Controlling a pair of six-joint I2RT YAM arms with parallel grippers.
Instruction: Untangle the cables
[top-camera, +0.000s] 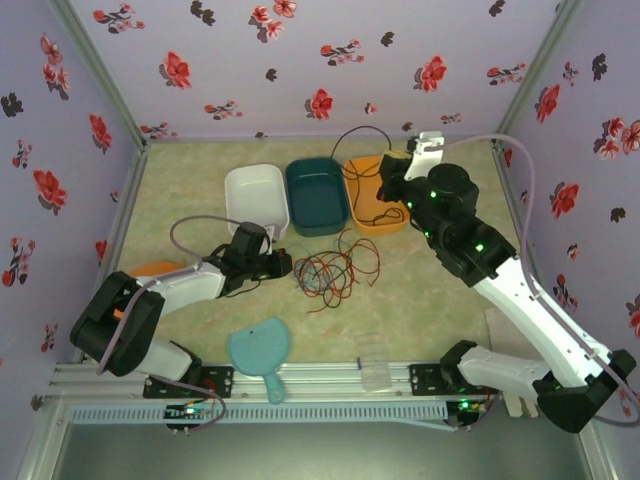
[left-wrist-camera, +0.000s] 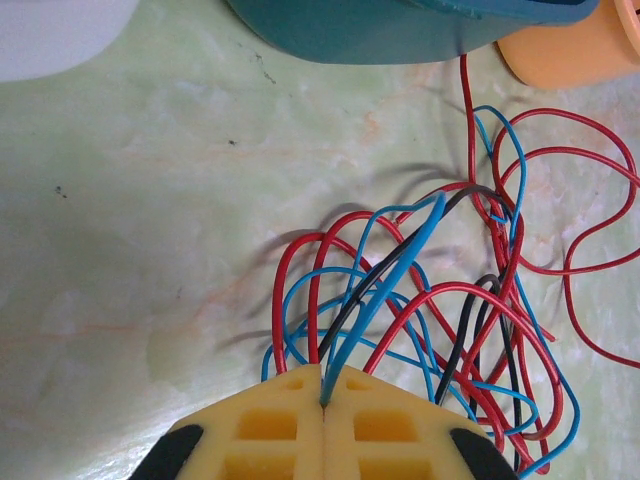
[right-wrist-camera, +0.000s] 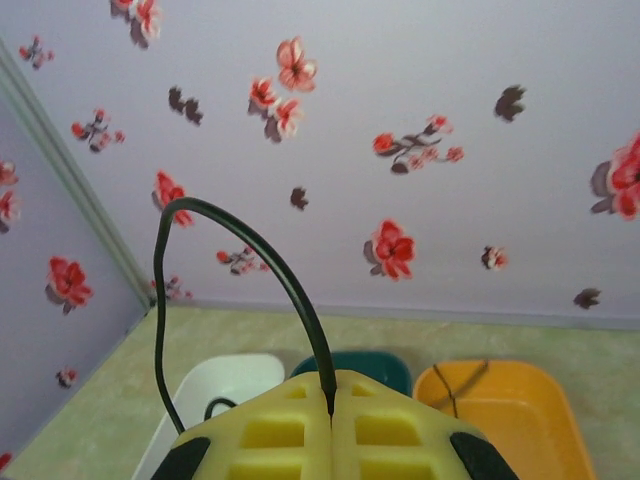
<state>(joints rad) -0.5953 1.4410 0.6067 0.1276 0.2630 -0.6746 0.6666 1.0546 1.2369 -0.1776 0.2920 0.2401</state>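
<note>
tangle of red, blue and black cables (top-camera: 335, 268) lying on the table (top-camera: 400, 310) just in front of the teal bin (top-camera: 318, 195), on the side nearer your arm bases. your left gripper (top-camera: 283, 265) sits low at the tangle's left edge, in front of the teal bin and a little to its left. in the left wrist view its yellow fingers (left-wrist-camera: 300, 385) are pressed together, with a blue cable (left-wrist-camera: 400, 255) pinched in the seam between them; the strand lifts out of the loops toward the teal bin. your right gripper (top-camera: 388, 182) is raised just right of the teal bin, over the orange bin (top-camera: 378, 205). in the right wrist view its jaws are closed on a black cable (right-wrist-camera: 220, 215), which arches up to the left and curves back down in front of the white bin (right-wrist-camera: 220, 385). that white bin sits against the teal bin's left side. a light blue paddle (top-camera: 260, 350) lies well in front of the teal bin, near the table's near edge.
</note>
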